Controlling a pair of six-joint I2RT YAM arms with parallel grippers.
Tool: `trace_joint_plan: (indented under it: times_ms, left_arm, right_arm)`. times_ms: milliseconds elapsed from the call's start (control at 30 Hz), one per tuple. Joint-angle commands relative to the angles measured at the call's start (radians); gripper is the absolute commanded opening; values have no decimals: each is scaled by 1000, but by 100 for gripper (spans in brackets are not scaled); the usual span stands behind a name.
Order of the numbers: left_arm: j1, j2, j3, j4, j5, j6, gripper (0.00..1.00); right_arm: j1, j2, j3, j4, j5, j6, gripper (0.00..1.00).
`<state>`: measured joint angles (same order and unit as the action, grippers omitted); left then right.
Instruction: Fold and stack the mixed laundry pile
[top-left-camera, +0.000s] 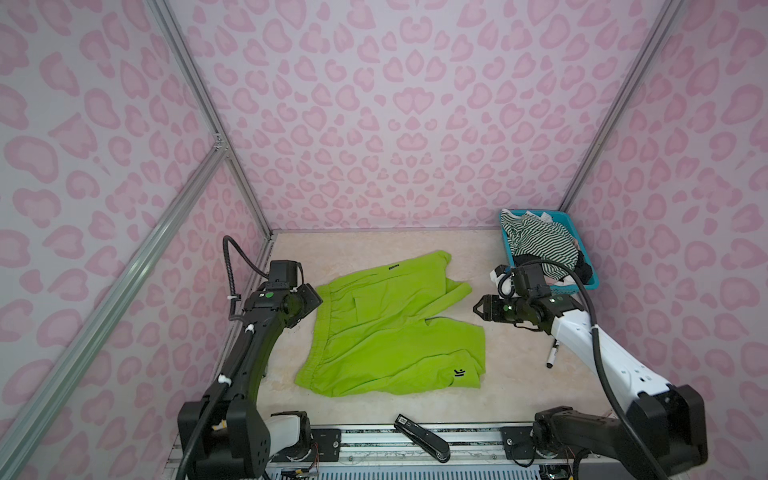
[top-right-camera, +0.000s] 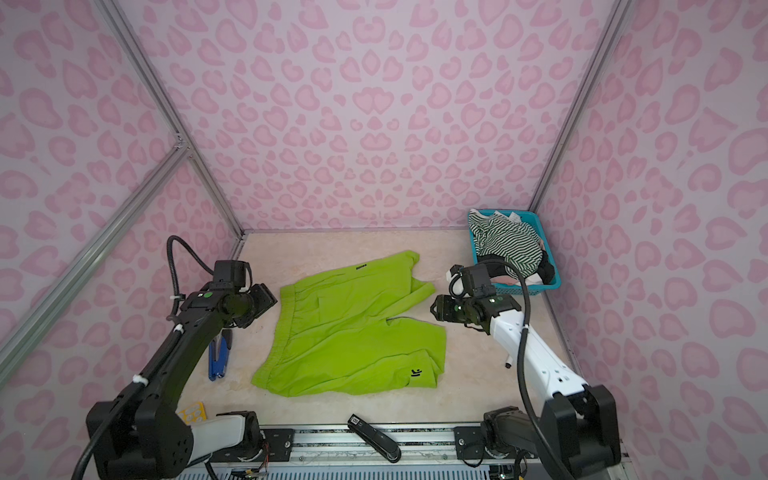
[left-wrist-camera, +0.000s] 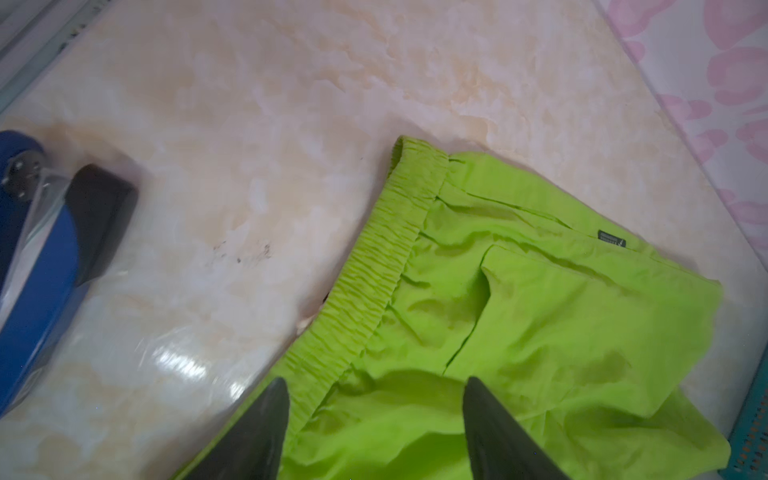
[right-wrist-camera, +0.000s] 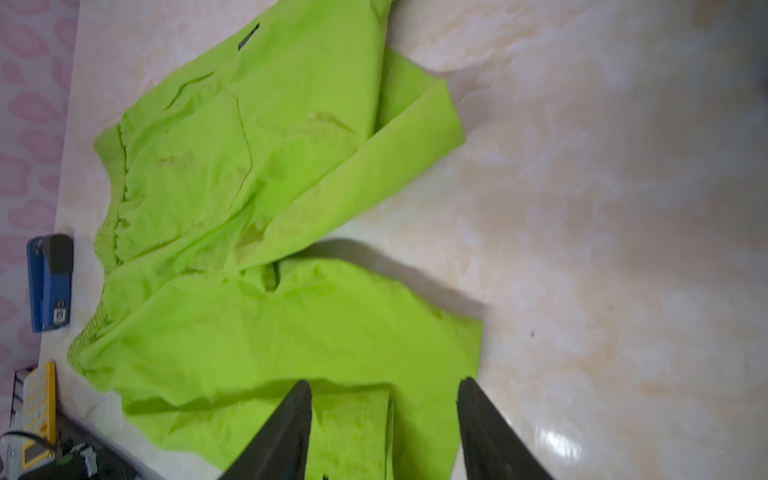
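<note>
While left pincer (left-wrist-camera: 376, 386) and right pincer (right-wrist-camera: 384, 386) hang spread and empty, shorts (top-left-camera: 390, 332) lie unfolded mid-frame; folding judged next, needing hem grips.

Lime green on cream, ringed by pink spots
The shorts (top-left-camera: 390, 328) are solid lime green with a small black logo (top-left-camera: 459, 372) and a black label (top-left-camera: 393, 267); the tabletop (top-left-camera: 519, 386) is cream with pale marbling; the walls (top-left-camera: 395, 124) are lilac-pink with darker pink leopard-style spots; the basket (top-left-camera: 567, 292) is teal and holds a dark-green-and-white striped top (top-left-camera: 540, 243) over black cloth (top-left-camera: 584, 270) and pink cloth (top-left-camera: 555, 281); one stapler (top-right-camera: 218, 357) is blue with black, the other stapler (top-left-camera: 422, 437) all black
</note>
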<state>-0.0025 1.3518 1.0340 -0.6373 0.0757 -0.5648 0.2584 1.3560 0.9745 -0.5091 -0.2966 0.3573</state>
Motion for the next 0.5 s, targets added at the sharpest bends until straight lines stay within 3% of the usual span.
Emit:
trace_joint_plan:
  times_ms: [0,200,467]
  left_arm:
    - [2,181,80,157,-31,30,69]
    - [14,466,211,221,17,8,69]
    - [59,635,268,255,140,-24,61]
  right_arm:
    - [-35,183,136,71,-50,-41,56]
    - [-45,506,400,-11,-91,-102,57]
    - [-45,701,533,-52,-199,-136,50]
